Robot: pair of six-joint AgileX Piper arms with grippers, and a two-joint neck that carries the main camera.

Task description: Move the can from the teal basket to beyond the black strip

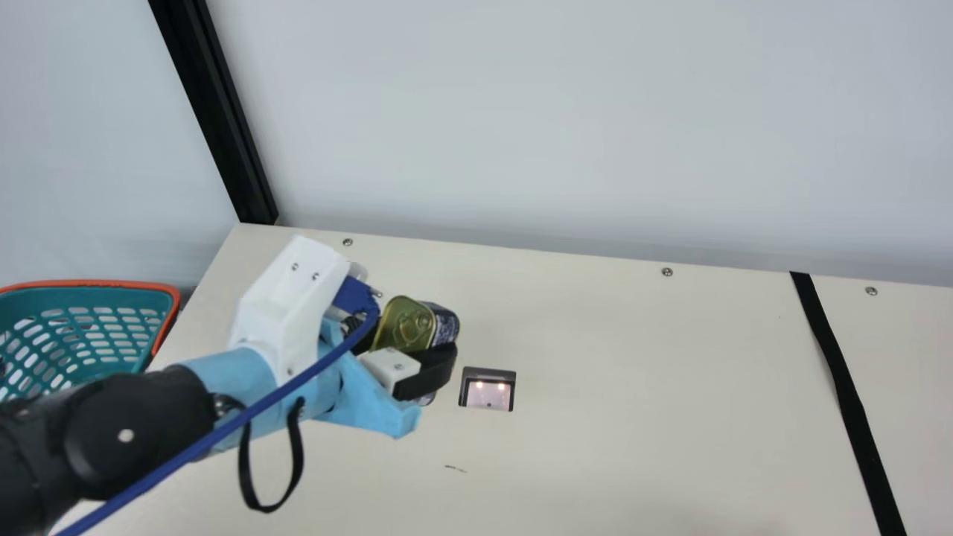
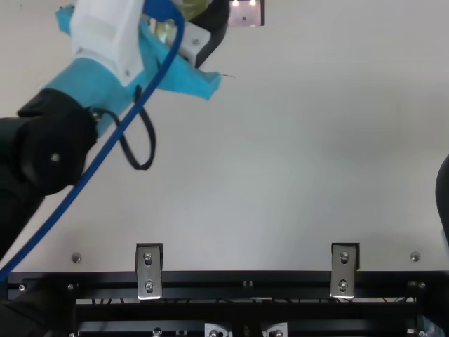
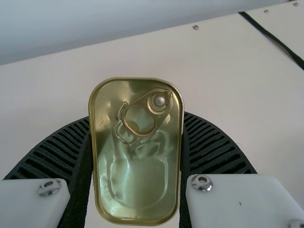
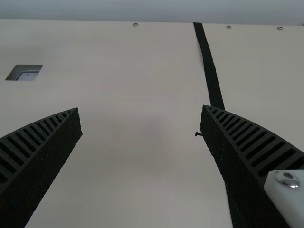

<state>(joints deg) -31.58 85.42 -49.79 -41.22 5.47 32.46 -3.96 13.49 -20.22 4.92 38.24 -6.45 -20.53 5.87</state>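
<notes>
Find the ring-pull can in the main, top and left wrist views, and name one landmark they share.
Main: the ring-pull can is a little left of centre.
Top: at the upper edge, left of centre, partly hidden.
Left wrist: large, in the middle.
Shared landmark: the left gripper, its jaws around the can.

I take this for a robotics lab or test booth: a pale panel (image 1: pixel 558 112) behind my screw-studded table (image 1: pixel 633 387), a black post (image 1: pixel 212 112) at far left, and metal brackets (image 2: pixel 149 272) bolted to black rails (image 2: pixel 245 282) along the near edge.
</notes>
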